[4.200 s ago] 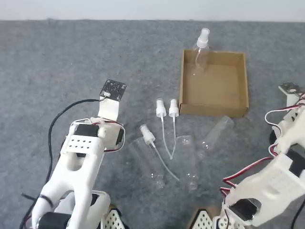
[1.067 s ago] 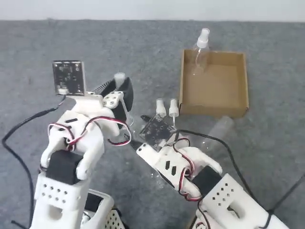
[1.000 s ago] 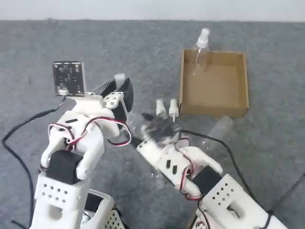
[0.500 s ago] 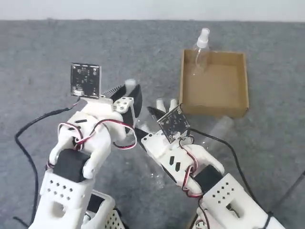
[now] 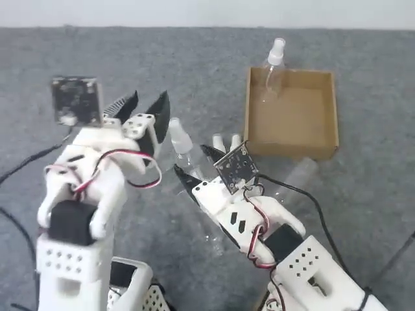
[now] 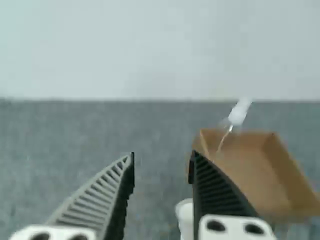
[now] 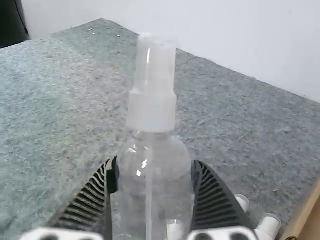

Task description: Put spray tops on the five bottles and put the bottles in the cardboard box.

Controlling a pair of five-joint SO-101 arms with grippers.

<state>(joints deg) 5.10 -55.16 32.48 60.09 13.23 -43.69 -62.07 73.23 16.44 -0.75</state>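
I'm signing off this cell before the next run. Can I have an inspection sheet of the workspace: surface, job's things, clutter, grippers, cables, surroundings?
Surface: grey felt mat over the table.
Job's things: cardboard box with one capped bottle upright at its far corner; second capped bottle upright between the right gripper's jaws; two loose spray tops near the box; uncapped bottle lying in front of the box.
Clutter: nothing seen.
Grippers: left gripper open, raised and empty; right gripper shut on the second capped bottle.
Cables: black cable across the right arm; red and white wires looped on the left arm.
Surroundings: pale wall behind the table.
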